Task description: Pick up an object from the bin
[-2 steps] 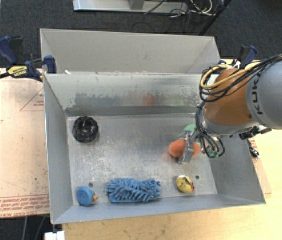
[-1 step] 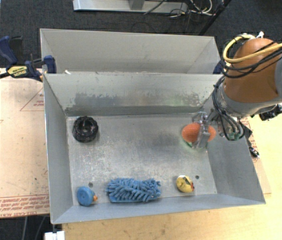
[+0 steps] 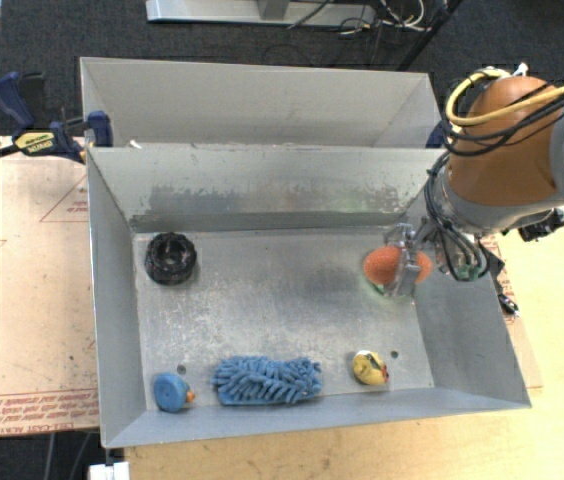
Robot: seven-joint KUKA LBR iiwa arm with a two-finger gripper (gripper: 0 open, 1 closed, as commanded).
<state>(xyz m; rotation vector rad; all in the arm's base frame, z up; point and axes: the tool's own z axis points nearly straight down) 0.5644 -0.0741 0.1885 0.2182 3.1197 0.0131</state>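
My gripper (image 3: 403, 268) is low at the right side of the bin, close to the right wall. A round orange thing with a bit of green at its underside (image 3: 382, 264) sits between the fingers, and orange shows on both sides of the metal finger in front. The gripper looks shut on it. A small yellow toy with dark marks (image 3: 368, 368) lies on the bin floor nearer the front, below the gripper.
A blue shaggy mop-like piece (image 3: 266, 380) lies at the front middle, with a small blue ball-like thing (image 3: 171, 392) at the front left. A black ribbed round thing (image 3: 170, 258) sits at the back left. The arm with its orange cover hangs over the right rim.
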